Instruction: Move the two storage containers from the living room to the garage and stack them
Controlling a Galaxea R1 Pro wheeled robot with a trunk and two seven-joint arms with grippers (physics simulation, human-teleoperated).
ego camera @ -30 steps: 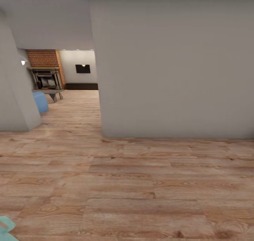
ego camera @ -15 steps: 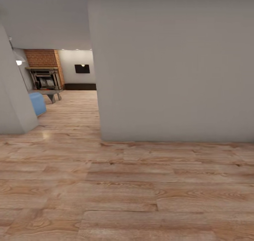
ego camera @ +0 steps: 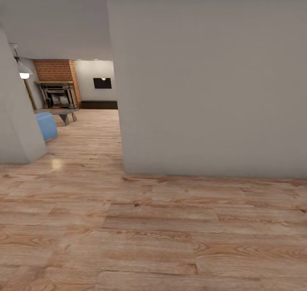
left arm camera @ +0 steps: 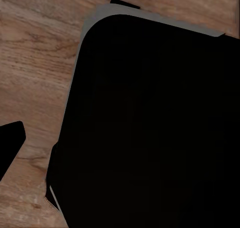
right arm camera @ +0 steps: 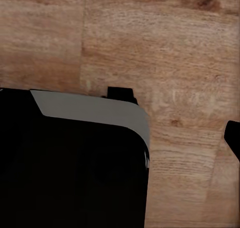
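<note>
The two storage containers are out of view, and so is the garage. I stand in a hallway on light wood planks. Through an opening at the far left I see the living room (ego camera: 87, 125), with its dark fireplace (ego camera: 57, 96) under red brick (ego camera: 55, 69). In the left wrist view one dark fingertip (left arm camera: 10, 143) pokes in over the planks beside my black base (left arm camera: 150, 123). In the right wrist view another dark fingertip (right arm camera: 234, 138) sits at the frame edge near the base (right arm camera: 70, 173). Neither view lets me tell how the jaws stand.
A broad grey wall (ego camera: 204, 90) blocks the way straight ahead and to the right. Another grey wall corner (ego camera: 15, 129) closes the left side, leaving a passage between them. Beyond it are a blue seat (ego camera: 46, 126), a low table (ego camera: 59, 111) and a lit lamp (ego camera: 24, 75).
The whole head view has shifted: the camera moved. The lamp at the left now shows more fully in the picture, and a teal bit at the lower left corner has left it.
</note>
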